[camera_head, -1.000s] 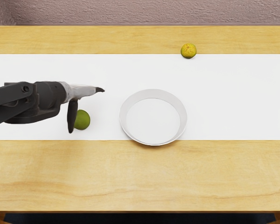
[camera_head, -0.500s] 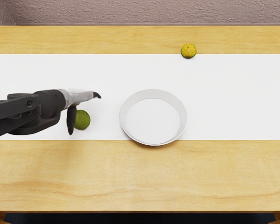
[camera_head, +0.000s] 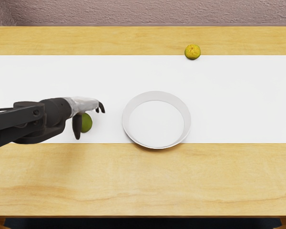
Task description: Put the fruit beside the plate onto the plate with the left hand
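Green fruit [camera_head: 87, 123] lies beside the bare plate [camera_head: 125, 117]. My left hand [camera_head: 83, 112] cups over it, fingers [camera_head: 100, 108] apart, not yet clamped. I judge that grasp, lift and placement all remain.

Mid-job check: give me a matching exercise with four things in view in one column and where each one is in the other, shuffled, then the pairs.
1 green fruit
2 yellow-orange fruit
3 white plate
4 left hand

A at the far edge of the white runner
B in the middle of the runner
C over the green fruit
D left of the plate, partly under the hand

Pairs: 1-D, 2-A, 3-B, 4-C
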